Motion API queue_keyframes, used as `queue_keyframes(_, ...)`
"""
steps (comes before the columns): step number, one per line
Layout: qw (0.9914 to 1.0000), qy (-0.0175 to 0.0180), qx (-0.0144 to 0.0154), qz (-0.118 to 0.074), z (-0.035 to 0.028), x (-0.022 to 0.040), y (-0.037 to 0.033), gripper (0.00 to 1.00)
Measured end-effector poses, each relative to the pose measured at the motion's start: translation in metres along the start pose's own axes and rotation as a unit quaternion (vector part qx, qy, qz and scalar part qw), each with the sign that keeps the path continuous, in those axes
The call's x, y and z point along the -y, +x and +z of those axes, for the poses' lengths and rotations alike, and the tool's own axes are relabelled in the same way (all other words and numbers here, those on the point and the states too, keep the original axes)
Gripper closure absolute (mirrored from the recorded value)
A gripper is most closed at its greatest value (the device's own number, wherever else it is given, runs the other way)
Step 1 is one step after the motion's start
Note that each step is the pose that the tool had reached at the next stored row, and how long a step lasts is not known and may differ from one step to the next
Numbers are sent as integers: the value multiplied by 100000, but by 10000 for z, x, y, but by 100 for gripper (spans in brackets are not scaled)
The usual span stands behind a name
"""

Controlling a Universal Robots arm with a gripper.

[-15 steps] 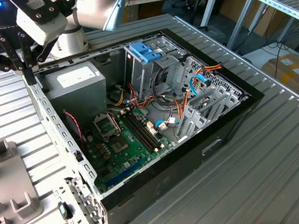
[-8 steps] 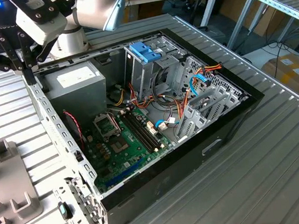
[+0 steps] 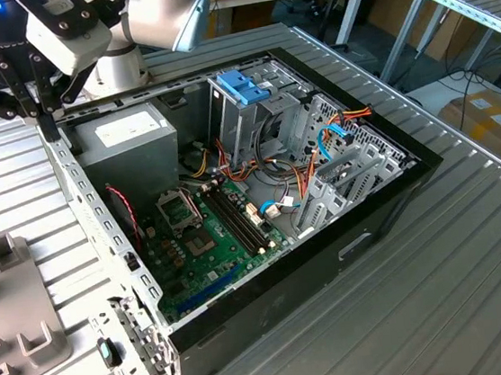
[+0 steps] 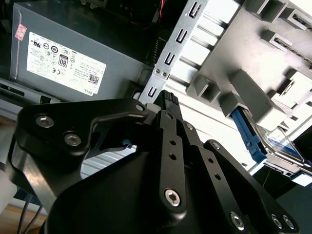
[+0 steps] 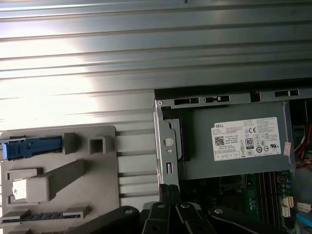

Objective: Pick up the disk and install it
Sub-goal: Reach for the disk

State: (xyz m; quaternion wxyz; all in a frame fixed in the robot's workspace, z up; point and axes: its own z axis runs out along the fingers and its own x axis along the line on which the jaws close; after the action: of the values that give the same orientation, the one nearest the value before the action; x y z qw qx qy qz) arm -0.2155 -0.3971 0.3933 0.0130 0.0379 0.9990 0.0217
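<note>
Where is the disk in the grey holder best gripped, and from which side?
Probably from above, pinching its two flat faces near mid-length: the disk seems to stand on edge in the grey holder, blue rail uppermost.

The hand [image 4: 168, 99] looks like matt black metal, dotted with bright steel screw heads. Under it, the desk [image 3: 474, 243] is ribbed bare aluminium that glares where light strikes. Just beside the hand, the power supply [image 5: 234, 141] is dull grey sheet metal with a white paper label. Farther from the hand, the fixture tray [image 5: 97, 195] is matt grey plastic, and the disk [image 5: 34, 145] has a smooth blue plastic rail.
</note>
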Motion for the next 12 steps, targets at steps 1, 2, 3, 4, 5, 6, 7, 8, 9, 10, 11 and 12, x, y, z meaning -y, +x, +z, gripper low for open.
queue_keyframes(1, 100000, -1, 1, -6, 0, -4, 0, 89)
queue_keyframes(2, 100000, -3, 4, -8, 1, -11, 1, 89)
queue_keyframes(3, 100000, -1, 3, -4, 2, -18, 2, 89)
queue_keyframes(4, 100000, -2, 3, -4, 2, -27, 3, 89)
queue_keyframes(5, 100000, 1, 2, -7, 3, -40, 4, 89)
queue_keyframes(6, 100000, 0, 3, -6, 3, -46, 5, 89)
queue_keyframes(7, 100000, 1, 3, -6, 3, -50, 5, 89)
queue_keyframes(8, 100000, -8, 6, -13, 4, -54, 5, 89)
queue_keyframes(9, 100000, -4, 3, -13, 4, -56, 6, 89)
queue_keyframes(10, 100000, 2, 0, -7, 3, -58, 6, 89)
queue_keyframes(11, 100000, -8, 9, -10, 5, -59, 6, 89)
queue_keyframes(12, 100000, -2, 3, -6, 4, -61, 6, 89)
